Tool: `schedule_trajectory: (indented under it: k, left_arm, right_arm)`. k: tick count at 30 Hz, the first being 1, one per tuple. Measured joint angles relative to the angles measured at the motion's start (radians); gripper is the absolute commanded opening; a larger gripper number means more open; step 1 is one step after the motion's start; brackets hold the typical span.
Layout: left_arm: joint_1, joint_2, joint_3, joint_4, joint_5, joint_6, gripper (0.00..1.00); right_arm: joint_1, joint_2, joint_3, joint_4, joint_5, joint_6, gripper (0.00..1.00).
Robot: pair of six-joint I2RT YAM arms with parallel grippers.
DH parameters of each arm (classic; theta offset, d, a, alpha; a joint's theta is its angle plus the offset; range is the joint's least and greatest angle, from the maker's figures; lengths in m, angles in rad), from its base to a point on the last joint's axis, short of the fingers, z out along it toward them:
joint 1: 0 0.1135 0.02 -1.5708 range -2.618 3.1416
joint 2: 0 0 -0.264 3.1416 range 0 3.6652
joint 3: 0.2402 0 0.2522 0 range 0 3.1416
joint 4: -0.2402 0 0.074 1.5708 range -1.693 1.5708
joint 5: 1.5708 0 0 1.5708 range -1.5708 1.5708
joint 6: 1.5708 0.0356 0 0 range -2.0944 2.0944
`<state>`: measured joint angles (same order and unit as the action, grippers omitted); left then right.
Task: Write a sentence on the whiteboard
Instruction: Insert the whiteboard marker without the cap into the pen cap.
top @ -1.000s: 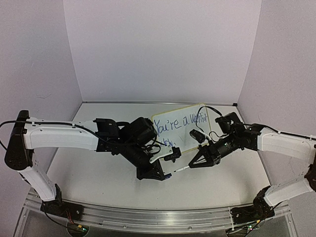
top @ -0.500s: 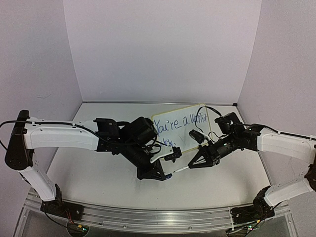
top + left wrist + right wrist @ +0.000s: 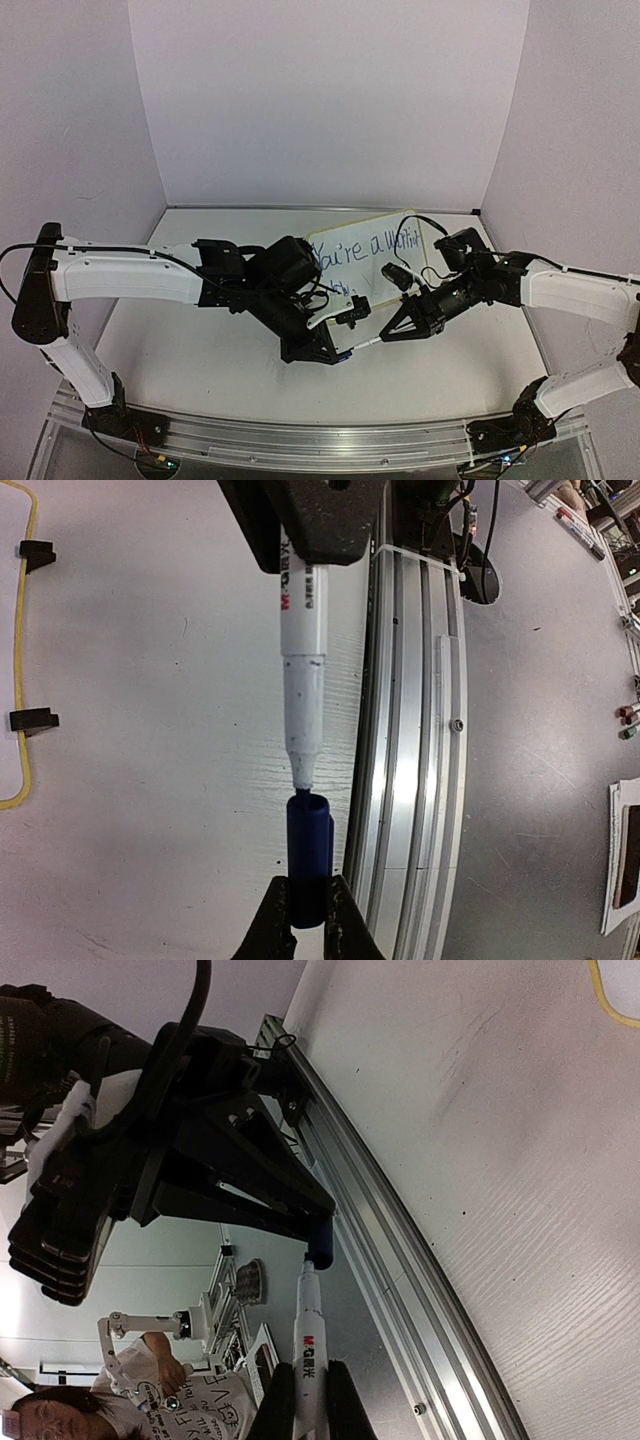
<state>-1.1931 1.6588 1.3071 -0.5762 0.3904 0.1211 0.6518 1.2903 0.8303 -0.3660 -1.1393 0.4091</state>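
The left gripper (image 3: pixel 308 912) pinches the blue cap (image 3: pixel 308 845), its mouth open toward 3 o'clock in the top view. The right gripper (image 3: pixel 304 1400), clamped on the marker (image 3: pixel 308 1345), aims the tip at that mouth, apparently for capping. The whiteboard (image 3: pixel 390 270) lies on the tabletop (image 3: pixel 200 350) at 12 o'clock from them, and the sentence (image 3: pixel 365 248) on it suggests the writing is done.
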Motion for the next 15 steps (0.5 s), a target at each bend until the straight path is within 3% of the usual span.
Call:
schedule_trajectory:
  k: [15]
  left_arm:
    - [0.0, 0.0, 0.0, 0.0, -0.001, -0.021, 0.0]
  right_arm:
    - [0.0, 0.0, -0.012, 0.006, 0.021, 0.004, 0.0]
